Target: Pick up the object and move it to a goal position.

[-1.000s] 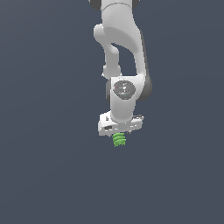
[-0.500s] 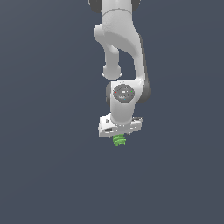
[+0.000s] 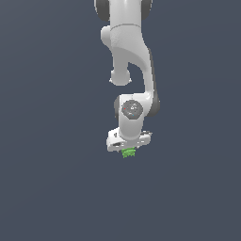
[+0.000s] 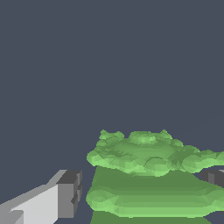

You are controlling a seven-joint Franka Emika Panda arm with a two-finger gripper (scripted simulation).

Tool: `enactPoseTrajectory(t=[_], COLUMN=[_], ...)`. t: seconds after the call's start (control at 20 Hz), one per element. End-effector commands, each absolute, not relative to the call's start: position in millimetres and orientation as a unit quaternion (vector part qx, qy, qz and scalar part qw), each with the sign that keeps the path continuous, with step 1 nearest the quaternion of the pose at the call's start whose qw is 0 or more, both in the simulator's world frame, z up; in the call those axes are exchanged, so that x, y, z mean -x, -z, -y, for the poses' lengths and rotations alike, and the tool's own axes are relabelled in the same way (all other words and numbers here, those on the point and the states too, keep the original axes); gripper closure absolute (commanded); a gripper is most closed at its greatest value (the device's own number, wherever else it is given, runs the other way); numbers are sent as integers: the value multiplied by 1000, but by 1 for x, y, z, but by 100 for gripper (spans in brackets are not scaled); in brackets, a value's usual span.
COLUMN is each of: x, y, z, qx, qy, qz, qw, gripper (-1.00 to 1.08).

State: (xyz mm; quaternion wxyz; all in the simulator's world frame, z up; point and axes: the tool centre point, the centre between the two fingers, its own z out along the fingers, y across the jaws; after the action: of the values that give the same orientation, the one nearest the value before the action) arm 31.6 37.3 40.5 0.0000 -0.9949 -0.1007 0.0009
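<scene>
The object is a small bright green ridged block (image 3: 128,152). It rests on the ground just under the white hand of my arm in the exterior view, mostly hidden by the hand. In the wrist view the green block (image 4: 148,175) fills the space between my two fingers, one grey-tipped finger (image 4: 65,194) on one side and the other finger (image 4: 214,176) on the other. My gripper (image 3: 128,149) is open around the block and does not hold it yet.
Only a plain dark grey background surrounds the white arm (image 3: 129,70). No goal marker, table edge or other object shows in either view.
The hand has come down a little over the green block. Less of the block shows beneath the hand than before.
</scene>
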Motion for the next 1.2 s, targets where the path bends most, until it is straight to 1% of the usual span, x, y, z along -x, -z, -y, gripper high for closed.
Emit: enactPoseTrajectory(t=[0.0, 0.7, 0.9, 1.15], x=[-33, -34, -38, -46], y=[-40, -45, -61, -94], z=[-37, -37, -37, -36], qx=[995, 995, 995, 995], qy=[0, 0, 0, 0], qz=[101, 101, 101, 101], qw=[0, 0, 0, 0], gripper=[108, 108, 108, 108])
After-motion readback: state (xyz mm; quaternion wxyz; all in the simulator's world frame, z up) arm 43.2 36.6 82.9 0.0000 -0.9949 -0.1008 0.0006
